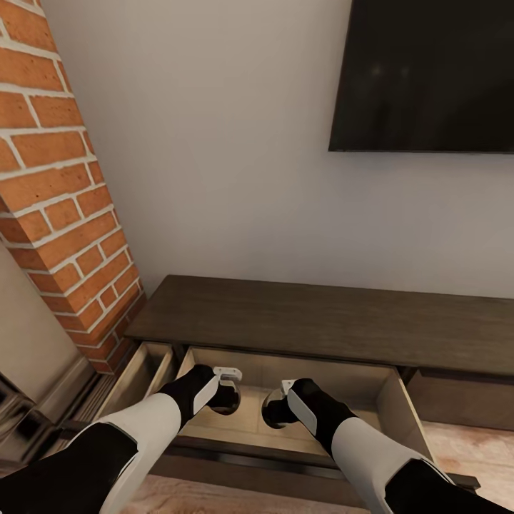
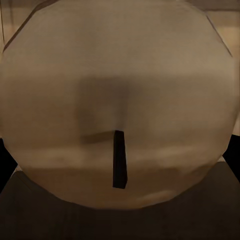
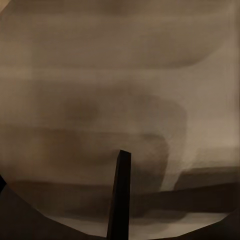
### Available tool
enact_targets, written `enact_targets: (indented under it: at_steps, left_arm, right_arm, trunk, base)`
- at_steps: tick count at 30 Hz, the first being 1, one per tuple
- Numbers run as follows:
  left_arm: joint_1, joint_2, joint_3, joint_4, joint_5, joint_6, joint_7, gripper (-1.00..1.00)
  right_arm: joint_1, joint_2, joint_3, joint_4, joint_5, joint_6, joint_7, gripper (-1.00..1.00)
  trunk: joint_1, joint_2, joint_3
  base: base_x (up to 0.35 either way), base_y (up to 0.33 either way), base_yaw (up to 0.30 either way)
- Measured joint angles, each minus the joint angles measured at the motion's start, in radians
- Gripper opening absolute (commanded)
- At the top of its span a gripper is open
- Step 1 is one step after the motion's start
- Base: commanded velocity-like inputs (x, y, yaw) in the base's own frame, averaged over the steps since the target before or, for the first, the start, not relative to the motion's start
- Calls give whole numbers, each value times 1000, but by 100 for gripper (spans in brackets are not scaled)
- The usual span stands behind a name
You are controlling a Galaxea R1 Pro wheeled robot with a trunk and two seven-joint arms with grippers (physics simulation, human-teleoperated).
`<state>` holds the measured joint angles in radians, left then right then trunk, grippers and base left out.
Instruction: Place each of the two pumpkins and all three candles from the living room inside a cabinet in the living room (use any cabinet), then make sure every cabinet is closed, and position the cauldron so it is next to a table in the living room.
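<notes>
A: Both arms hang over the open pale-wood drawer [image 1: 371, 400] of the long dark-brown cabinet [image 1: 321, 321], at six o'clock.

B: Left tool [image 1: 227, 389] and right tool [image 1: 275, 410]: grip unreadable; drawer directly below, equally near.

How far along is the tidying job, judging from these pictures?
Done: the long dark-brown wooden cabinet has its pale-lined drawer pulled open. In hand: the left gripper and right gripper reach into it; any load is unclear. Left: closing it.
</notes>
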<state>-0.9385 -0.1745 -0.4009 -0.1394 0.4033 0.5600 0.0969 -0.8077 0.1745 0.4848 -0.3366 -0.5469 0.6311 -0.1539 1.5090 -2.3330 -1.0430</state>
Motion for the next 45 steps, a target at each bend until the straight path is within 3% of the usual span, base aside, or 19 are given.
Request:
enact_targets:
  at_steps: [45]
  left_arm:
    - [0, 0, -2, 0, -1, 2, -1, -100]
  right_arm:
    - [0, 0, 0, 0, 0, 2, 0, -100]
  trunk:
    - [0, 0, -36]
  base:
    - [16, 0, 0]
